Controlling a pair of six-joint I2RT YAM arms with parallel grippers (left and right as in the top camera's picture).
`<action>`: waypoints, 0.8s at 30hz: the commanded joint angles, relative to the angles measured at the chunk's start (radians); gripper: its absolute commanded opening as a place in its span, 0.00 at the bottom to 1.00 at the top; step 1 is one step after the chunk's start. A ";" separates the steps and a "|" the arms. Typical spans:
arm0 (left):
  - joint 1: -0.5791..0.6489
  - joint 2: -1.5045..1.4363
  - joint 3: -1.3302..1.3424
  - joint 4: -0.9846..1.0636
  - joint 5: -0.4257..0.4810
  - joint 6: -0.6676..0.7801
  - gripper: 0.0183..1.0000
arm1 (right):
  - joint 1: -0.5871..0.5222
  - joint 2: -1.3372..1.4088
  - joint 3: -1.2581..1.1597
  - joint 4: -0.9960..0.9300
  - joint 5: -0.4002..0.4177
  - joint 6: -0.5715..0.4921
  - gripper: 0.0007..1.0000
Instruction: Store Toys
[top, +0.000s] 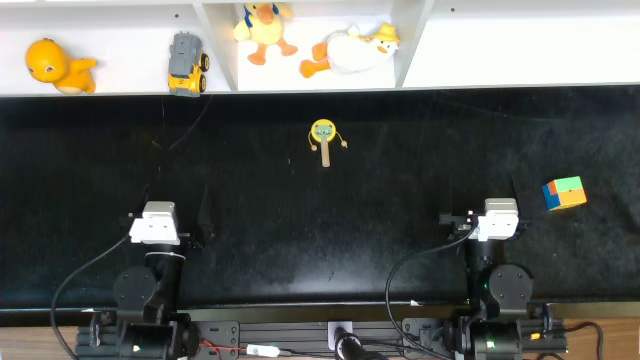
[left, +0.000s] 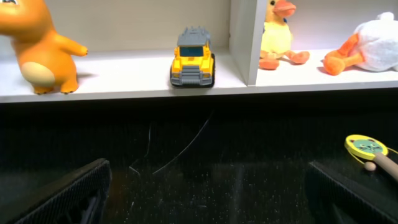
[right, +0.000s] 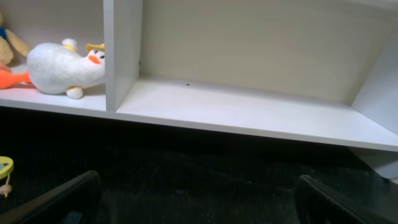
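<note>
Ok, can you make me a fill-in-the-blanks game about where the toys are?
1. The toy truck stands in the ____ compartment of the shelf.
2. The yellow duck sits in the ____ compartment.
3. The cube lies on the table, nearest the ____ arm.
Missing words: left, middle, right.
</note>
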 joint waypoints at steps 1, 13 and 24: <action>0.002 -0.012 0.000 -0.003 0.032 0.018 1.00 | -0.002 -0.006 -0.013 0.006 0.005 0.001 1.00; 0.002 -0.012 0.000 -0.003 0.032 0.018 1.00 | -0.002 -0.006 -0.013 0.006 0.005 0.001 0.99; 0.002 -0.012 0.000 -0.003 0.032 0.018 1.00 | 0.069 0.341 0.153 -0.051 -0.022 0.047 1.00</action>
